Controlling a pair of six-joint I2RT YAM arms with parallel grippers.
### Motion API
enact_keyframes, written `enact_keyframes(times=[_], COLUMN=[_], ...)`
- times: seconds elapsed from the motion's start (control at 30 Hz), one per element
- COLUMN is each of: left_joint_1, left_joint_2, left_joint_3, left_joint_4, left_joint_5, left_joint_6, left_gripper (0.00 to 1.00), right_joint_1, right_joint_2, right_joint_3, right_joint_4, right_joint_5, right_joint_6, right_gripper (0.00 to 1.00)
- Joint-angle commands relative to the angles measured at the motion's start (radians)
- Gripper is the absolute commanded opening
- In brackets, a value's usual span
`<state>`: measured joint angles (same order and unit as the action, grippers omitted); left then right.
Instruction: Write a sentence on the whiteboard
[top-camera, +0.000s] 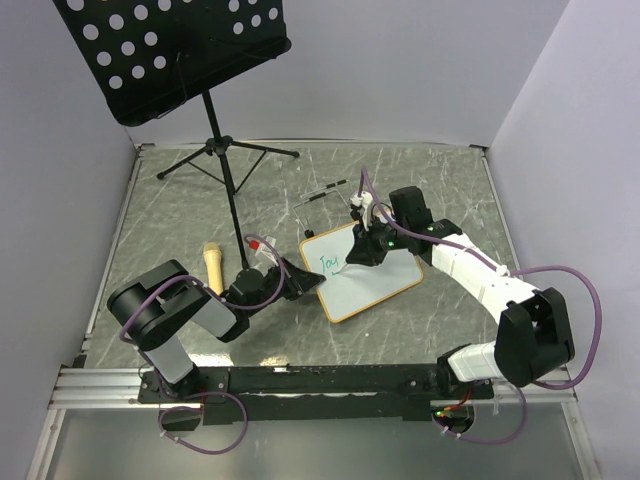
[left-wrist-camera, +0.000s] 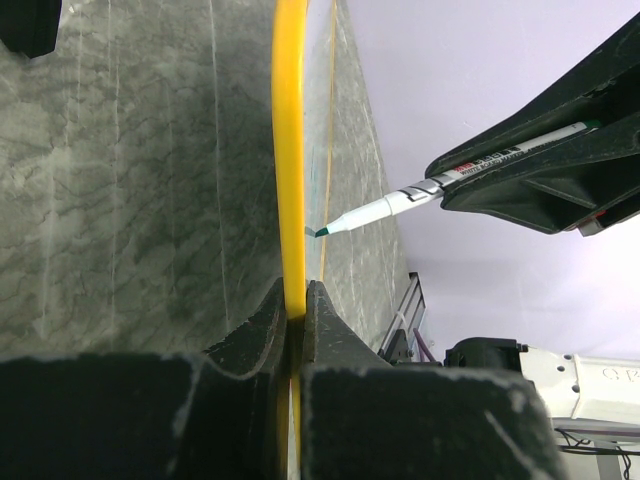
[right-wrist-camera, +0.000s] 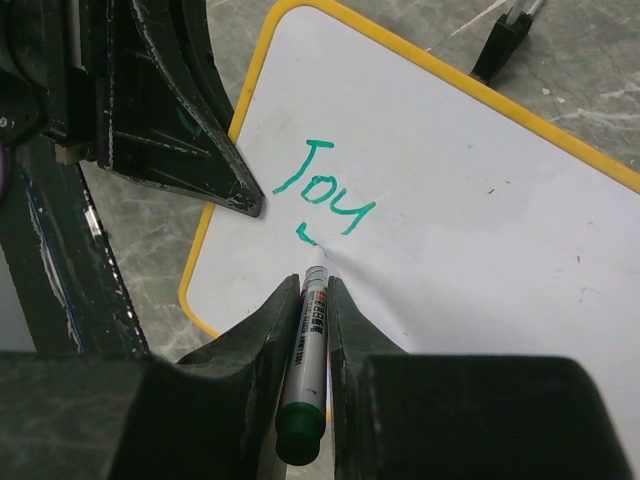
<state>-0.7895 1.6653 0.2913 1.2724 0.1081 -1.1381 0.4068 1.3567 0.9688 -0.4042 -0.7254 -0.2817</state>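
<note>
The whiteboard (top-camera: 375, 275) is held up over the table and has a yellow-tan frame; "Joy" is written on it in green (right-wrist-camera: 325, 190), with a short green stroke started below. My right gripper (right-wrist-camera: 312, 290) is shut on a green marker (right-wrist-camera: 310, 350), whose tip touches the board just under the word. In the top view the right gripper (top-camera: 362, 250) is over the board's upper left part. My left gripper (left-wrist-camera: 296, 300) is shut on the whiteboard's frame edge (left-wrist-camera: 289, 150) at the board's left side (top-camera: 305, 277). The marker (left-wrist-camera: 400, 204) also shows in the left wrist view.
A black perforated music stand (top-camera: 170, 50) rises at the back left, its tripod legs (top-camera: 225, 160) on the table. A wooden-handled tool (top-camera: 213, 265) lies left of the left gripper. A wire stand with black clips (top-camera: 325, 195) lies behind the board.
</note>
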Motion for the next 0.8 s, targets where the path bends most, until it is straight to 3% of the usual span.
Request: enact_keyframes(times=[0.0,0.77], left_joint_1=[-0.001,0.001], left_joint_2=[-0.003,0.01], left_joint_3=[0.014,0.022], left_joint_4=[0.418,0.423], left_joint_5=[0.007,0.024], left_joint_6=[0.028,0.02], left_gripper=[0.01,0.01], right_joint_1=[-0.006,-0.008], right_joint_2=[0.01,0.001], right_joint_3=[0.038,0.039], right_joint_4=[0.015,0.076], right_joint_5=[0.033,0.09], right_joint_6=[-0.008,0.024], right_gripper=[0.0,0.0])
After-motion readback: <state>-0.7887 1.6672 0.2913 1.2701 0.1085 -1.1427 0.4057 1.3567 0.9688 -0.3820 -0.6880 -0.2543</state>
